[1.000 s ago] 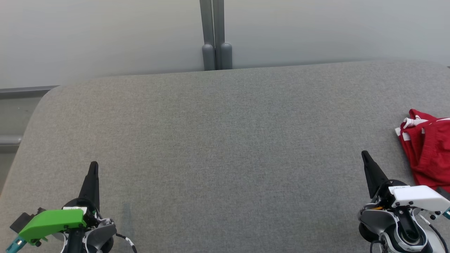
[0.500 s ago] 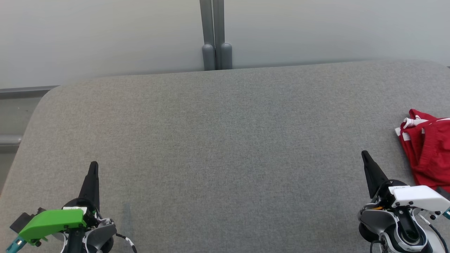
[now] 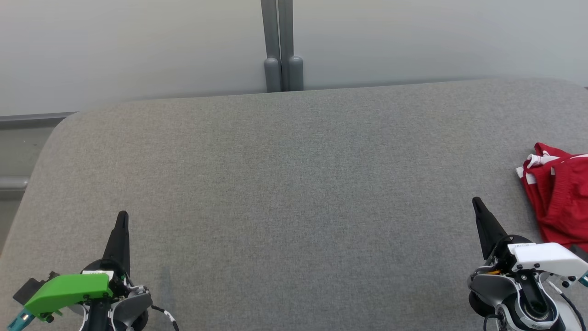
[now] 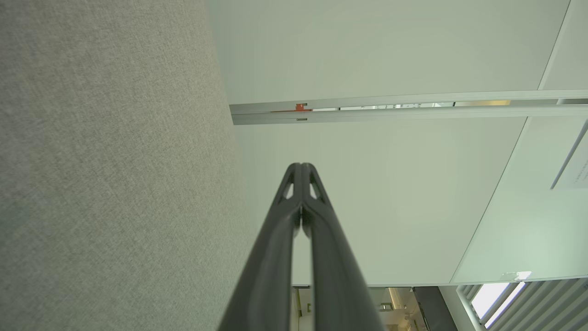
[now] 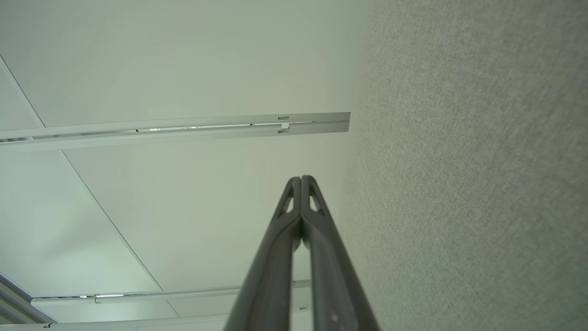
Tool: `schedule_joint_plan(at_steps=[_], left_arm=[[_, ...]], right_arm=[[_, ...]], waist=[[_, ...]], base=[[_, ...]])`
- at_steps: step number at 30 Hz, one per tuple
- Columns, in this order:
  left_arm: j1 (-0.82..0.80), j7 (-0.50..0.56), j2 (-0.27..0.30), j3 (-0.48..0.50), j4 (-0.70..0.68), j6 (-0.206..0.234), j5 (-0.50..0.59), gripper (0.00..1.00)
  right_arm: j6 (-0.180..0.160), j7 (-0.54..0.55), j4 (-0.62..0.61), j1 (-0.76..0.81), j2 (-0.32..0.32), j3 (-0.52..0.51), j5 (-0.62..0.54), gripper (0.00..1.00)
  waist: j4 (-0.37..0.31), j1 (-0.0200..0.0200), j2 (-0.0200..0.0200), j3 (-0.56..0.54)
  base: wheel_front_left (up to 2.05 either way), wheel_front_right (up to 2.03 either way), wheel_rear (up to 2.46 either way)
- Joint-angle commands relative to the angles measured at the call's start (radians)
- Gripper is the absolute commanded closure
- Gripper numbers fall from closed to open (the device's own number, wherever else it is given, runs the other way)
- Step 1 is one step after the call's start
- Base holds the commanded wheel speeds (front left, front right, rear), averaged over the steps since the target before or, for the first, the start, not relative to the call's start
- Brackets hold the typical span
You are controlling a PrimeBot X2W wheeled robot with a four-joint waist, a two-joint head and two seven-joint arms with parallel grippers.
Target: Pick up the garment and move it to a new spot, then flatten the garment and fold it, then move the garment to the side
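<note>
A red garment with white trim lies folded at the right edge of the grey fabric surface, partly cut off by the head view's border. My right gripper hovers above the surface at the lower right, shut and holding nothing, a short way left of the garment and not touching it. My left gripper sits at the lower left, shut and holding nothing, far from the garment. In the wrist views both finger pairs meet at their tips, the left gripper and the right gripper.
A pale wall stands behind the surface, with a grey post at its middle. The surface's rounded left edge drops off beside a grey rail.
</note>
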Motion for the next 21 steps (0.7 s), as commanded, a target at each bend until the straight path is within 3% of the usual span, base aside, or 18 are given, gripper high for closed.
schedule_joint_plan(at_steps=[1,21], left_arm=[[-0.011,0.004,0.007,0.003,-0.002,-0.004,0.000,1.00],[-0.011,0.004,0.007,0.003,-0.002,-0.004,0.000,1.00]], right_arm=[[0.001,0.003,-0.006,0.009,-0.004,-0.002,0.007,1.00],[0.001,0.003,-0.006,0.009,-0.004,-0.002,0.007,1.00]], waist=[[0.000,-0.0001,-0.0001,0.000],[0.000,-0.0001,-0.0001,0.000]], base=[[0.00,0.00,0.00],[0.00,0.00,0.00]])
